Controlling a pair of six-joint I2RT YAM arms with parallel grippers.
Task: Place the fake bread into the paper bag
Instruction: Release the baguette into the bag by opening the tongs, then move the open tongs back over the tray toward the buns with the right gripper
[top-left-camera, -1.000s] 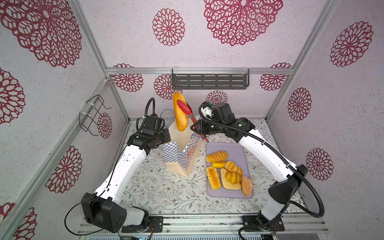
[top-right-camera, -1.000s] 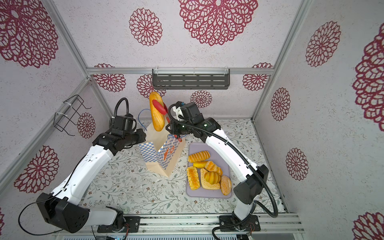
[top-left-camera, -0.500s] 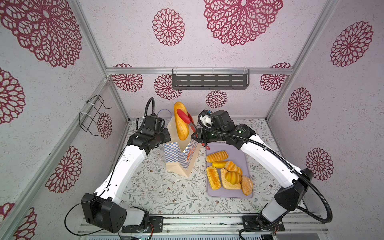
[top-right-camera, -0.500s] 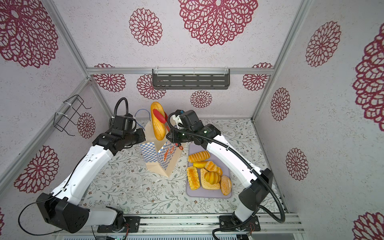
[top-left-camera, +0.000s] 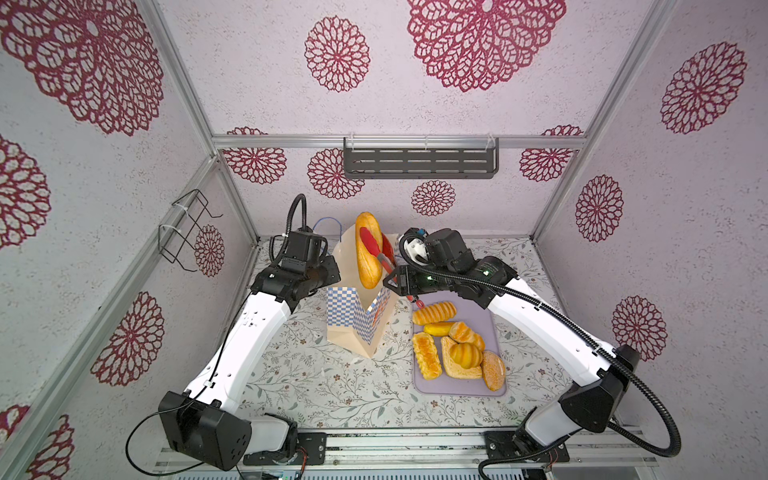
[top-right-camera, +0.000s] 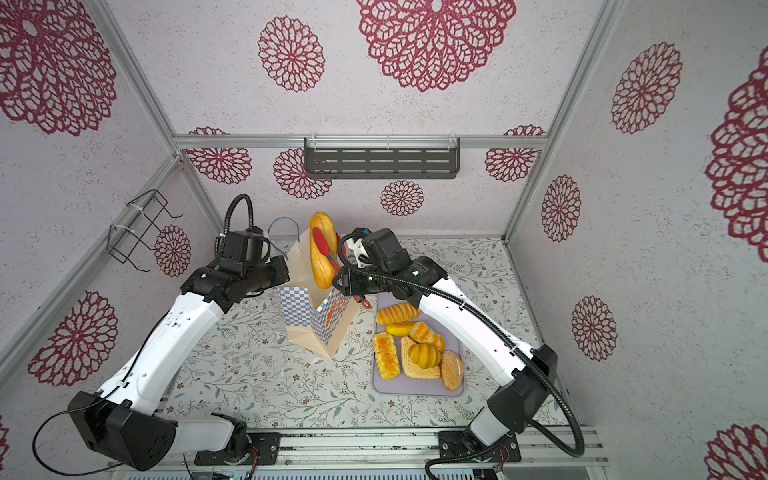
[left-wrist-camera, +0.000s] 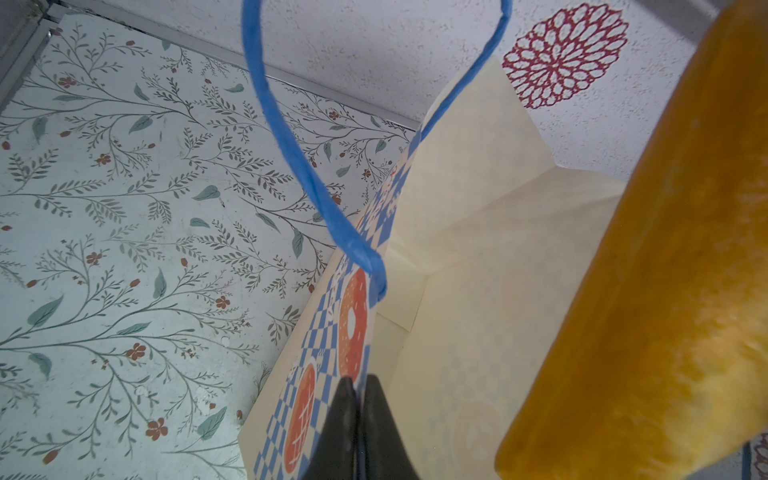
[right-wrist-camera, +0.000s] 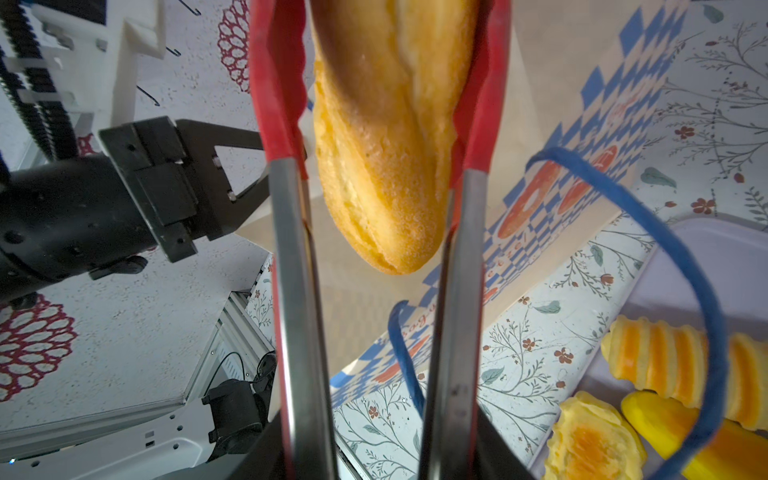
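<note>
Student: Loaf position?

Tutor: Long loaf (top-left-camera: 368, 249) stands near-upright over the open mouth of the paper bag (top-left-camera: 353, 324), flanked by the red pads of the tongs (right-wrist-camera: 278, 83). Right gripper (top-left-camera: 392, 282) is closed around the tongs' steel handles. Left gripper (left-wrist-camera: 356, 384) is pinched tight on the bag's rim.

Student: What cannot be read?

Tutor: Whether the loaf's lower tip lies below the rim — in both top views the two overlap. Pad contact on one side of the loaf is unclear in the right wrist view, where the right fingers are cut off at the frame edge. The bag's floor is hidden, and the left wrist view crops the loaf.

Student: Surroundings?

Tutor: Other pastries (top-left-camera: 465, 355) lie heaped on the lilac tray (top-left-camera: 457, 388) just beside the bag, on a leaf-print tabletop (top-left-camera: 311, 386). Pale walls carry crimson rosettes — a grey slotted shelf (top-left-camera: 419, 162) on the back wall, a wire rack (top-left-camera: 187, 228) on the left.
</note>
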